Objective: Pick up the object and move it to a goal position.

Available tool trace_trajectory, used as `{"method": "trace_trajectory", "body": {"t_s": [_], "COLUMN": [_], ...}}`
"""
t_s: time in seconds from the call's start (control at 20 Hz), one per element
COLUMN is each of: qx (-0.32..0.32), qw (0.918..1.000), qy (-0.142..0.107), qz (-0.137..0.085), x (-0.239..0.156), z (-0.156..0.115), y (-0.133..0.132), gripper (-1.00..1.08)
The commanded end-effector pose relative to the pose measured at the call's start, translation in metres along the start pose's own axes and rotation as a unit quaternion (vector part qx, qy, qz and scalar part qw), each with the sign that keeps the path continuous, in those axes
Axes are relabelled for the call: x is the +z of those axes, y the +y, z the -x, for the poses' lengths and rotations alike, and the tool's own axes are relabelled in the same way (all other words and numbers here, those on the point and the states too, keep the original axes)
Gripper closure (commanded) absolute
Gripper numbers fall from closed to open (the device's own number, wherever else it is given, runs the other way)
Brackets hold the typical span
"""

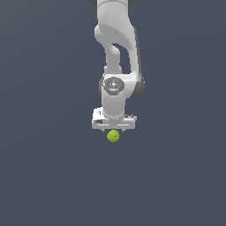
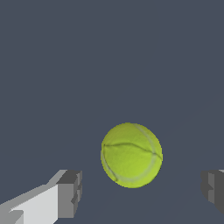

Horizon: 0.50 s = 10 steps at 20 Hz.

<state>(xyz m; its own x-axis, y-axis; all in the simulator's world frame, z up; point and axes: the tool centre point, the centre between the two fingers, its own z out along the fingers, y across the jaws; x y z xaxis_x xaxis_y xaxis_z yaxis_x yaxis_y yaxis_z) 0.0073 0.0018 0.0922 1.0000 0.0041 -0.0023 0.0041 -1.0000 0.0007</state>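
Gripper (image 2: 142,192) noted spread wide and released, grey pads (image 2: 70,192) standing clear on either side, nothing clasped between them. Tennis ball (image 2: 131,155) observed between the two fingers and just beyond their tips, untouched by either pad, yellow-green with thin curved seam lines showing; in the exterior view, same ball (image 1: 113,136) seen directly beneath the white gripper (image 1: 114,129), centred under its body and narrower than its width. Contact between ball and dark grey surface (image 1: 44,176) not determinable from either view.
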Motion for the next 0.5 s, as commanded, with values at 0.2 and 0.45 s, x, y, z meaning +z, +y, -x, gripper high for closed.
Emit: {"method": "trace_trajectory", "body": {"t_s": [0.2, 0.45], "qx": [0.000, 0.000], "qw": [1.0000, 1.0000], "qy": [0.000, 0.001], "qz": [0.000, 0.000], "x": [0.014, 0.040], "z": [0.000, 0.001], "y": [0.000, 0.000], "gripper": [-0.92, -0.92]}}
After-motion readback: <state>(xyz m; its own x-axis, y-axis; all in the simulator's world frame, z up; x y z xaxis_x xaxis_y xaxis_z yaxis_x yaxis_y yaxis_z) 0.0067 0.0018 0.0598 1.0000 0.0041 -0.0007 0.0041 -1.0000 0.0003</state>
